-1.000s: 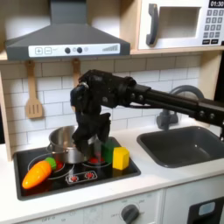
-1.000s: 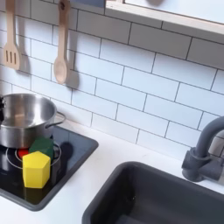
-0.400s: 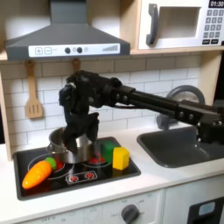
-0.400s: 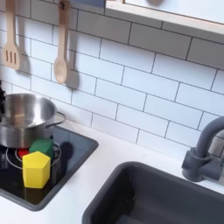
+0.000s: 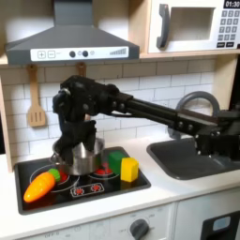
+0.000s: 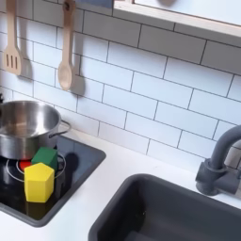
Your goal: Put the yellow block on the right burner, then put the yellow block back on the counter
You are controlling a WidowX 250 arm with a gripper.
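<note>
Toy-kitchen scene. A smooth off-white counter (image 5: 178,192) (image 6: 118,179) framed a black hob panel (image 5: 84,187) (image 6: 80,160) and a dark grey sink (image 5: 192,155) (image 6: 169,212), backed by white tiled wall beneath a grey extractor hood (image 5: 70,37) and a microwave (image 5: 192,26). The small bright-yellow plastic block (image 5: 129,169) (image 6: 39,182) stood upright on the hob beside the burner at the first exterior view's right, touching a green block (image 5: 116,163) (image 6: 44,156) behind it. A steel pot (image 5: 77,153) (image 6: 26,127) and an orange toy carrot (image 5: 39,186) lay nearby. The black gripper (image 5: 67,142) hung over the pot; whether its fingers were spread could not be told. Wooden utensils (image 6: 64,56) hung on the wall.
</note>
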